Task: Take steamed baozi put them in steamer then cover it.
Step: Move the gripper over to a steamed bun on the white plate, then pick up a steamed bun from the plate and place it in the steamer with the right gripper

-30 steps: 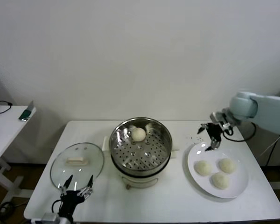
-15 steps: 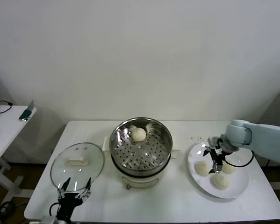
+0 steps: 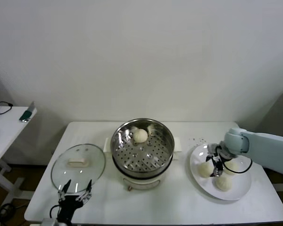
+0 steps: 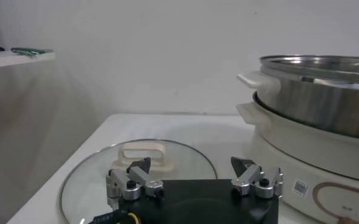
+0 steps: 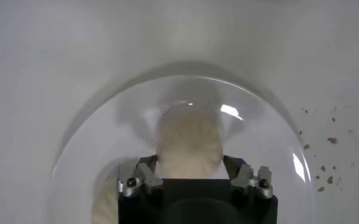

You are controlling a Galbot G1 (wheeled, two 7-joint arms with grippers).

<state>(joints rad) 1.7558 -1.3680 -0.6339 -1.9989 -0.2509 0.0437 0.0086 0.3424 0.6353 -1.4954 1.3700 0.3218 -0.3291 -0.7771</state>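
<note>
the right gripper (image 3: 216, 165) is down over the glossy white plate (image 3: 240, 188), jaws spread around a smooth, pale dough bun (image 5: 188, 143) but not clenched. one round bun (image 3: 140, 135) sits in the perforated steel steamer (image 3: 142, 147). the left gripper (image 3: 74, 193) hangs released beside the glass lid (image 3: 78, 163).

No readable text anywhere; the steamer (image 4: 316, 131) base's small label is illegible.
</note>
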